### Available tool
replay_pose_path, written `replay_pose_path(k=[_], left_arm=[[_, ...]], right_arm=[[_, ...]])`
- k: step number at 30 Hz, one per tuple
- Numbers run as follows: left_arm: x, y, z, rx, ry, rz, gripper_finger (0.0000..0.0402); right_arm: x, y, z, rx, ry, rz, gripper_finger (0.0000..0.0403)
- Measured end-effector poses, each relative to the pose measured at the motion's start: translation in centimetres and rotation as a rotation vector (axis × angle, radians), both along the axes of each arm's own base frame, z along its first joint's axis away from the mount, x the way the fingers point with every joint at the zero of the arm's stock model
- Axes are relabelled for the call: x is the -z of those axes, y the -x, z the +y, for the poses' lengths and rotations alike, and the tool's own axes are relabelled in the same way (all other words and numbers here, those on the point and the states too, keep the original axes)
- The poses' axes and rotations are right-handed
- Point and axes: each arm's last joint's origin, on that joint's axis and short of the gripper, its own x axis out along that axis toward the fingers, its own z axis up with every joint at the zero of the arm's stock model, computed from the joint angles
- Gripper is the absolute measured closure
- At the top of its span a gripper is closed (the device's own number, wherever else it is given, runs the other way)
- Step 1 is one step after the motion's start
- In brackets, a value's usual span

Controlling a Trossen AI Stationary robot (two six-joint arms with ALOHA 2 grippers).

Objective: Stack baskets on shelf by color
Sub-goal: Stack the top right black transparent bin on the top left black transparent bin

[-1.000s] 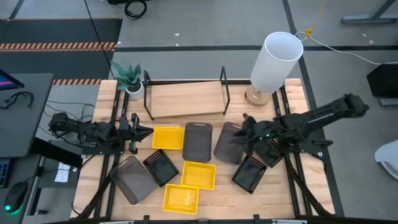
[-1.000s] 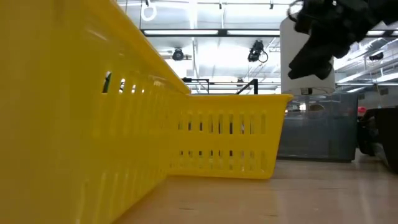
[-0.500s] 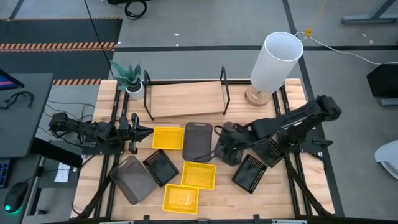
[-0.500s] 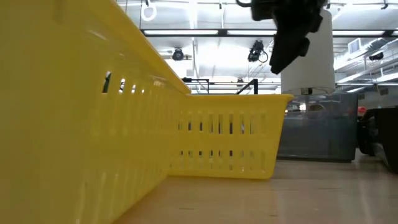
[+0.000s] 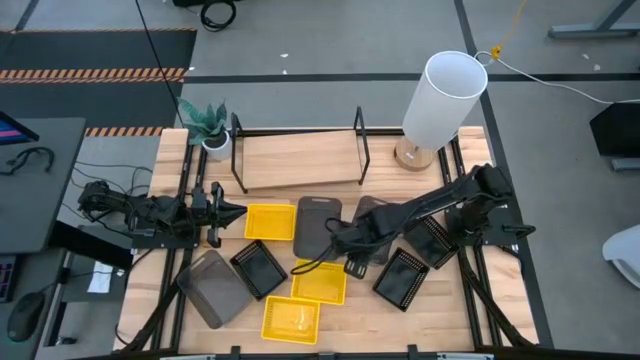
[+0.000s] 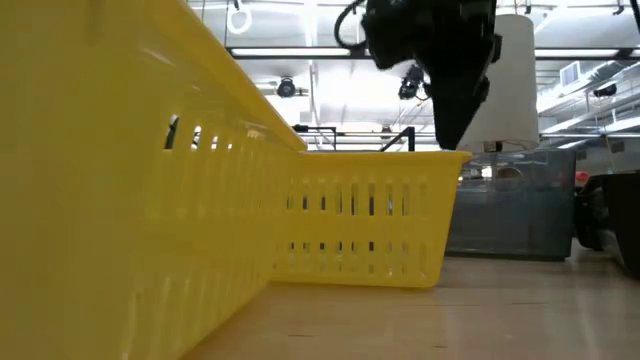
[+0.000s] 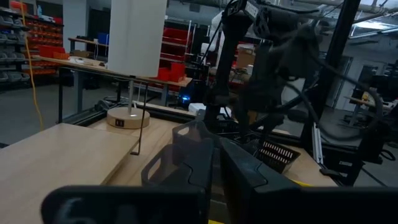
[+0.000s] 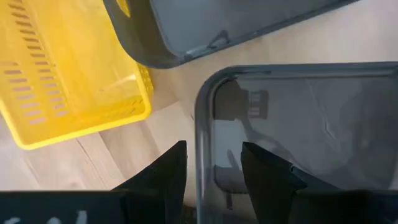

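Worktop (image 5: 445, 315): shelf (image 5: 300, 160) sits at the far edge, bare, with no basket on it yet, so the task is judged barely begun. White lamp (image 5: 445, 98) stands just beside the shelf's right frame. Risk: a basket carried in from the right could clip the lamp or a black upright. Right tool (image 8: 214, 149) is over the middle of the worktop, open, with its fingers still above the right grey basket (image 5: 372, 222), lined up either side of its wall; it has hold of nothing yet. Risk: a pinch on one thin wall near a corner may let the basket swing, tilt or slip out on the lift. Risk: the middle grey basket (image 5: 318, 225) lies just beside it, so it may get nudged or dragged. A third grey basket (image 5: 212, 287) lies well apart, near the left front. The yellow basket (image 5: 320, 282) in front of the tool is close enough to be bumped if the lift swings; the other two yellows (image 5: 270, 222) (image 5: 292, 320) are clear of it. Black baskets (image 5: 402, 278) (image 5: 435, 240) lie under the right arm, where a low elbow could brush them; the third (image 5: 258, 268) is left of centre. Left tool (image 5: 226, 211) waits at the left edge, fingers nearly together, empty. A small plant (image 5: 205, 125) stands by the shelf's left end.
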Motion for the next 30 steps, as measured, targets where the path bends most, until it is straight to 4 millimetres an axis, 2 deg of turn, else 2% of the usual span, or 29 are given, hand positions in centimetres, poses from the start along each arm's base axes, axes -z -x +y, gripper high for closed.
replay_pose_path(k=[18,27,30], left_arm=[[0.0,0.0,0.0,0.000,-0.002,0.004,0.0372],[0.1,-0.1,0.0,0.000,-0.005,0.014,0.0366],[0.1,-0.1,0.0,0.000,-0.005,0.014,0.0367]], right_arm=[[3.2,-0.5,0.4,-0.006,-0.013,0.129,0.0245],[5.8,-1.0,0.6,-0.019,-0.019,0.219,0.0246],[5.8,-1.0,0.6,-0.019,-0.018,0.220,0.0252]])
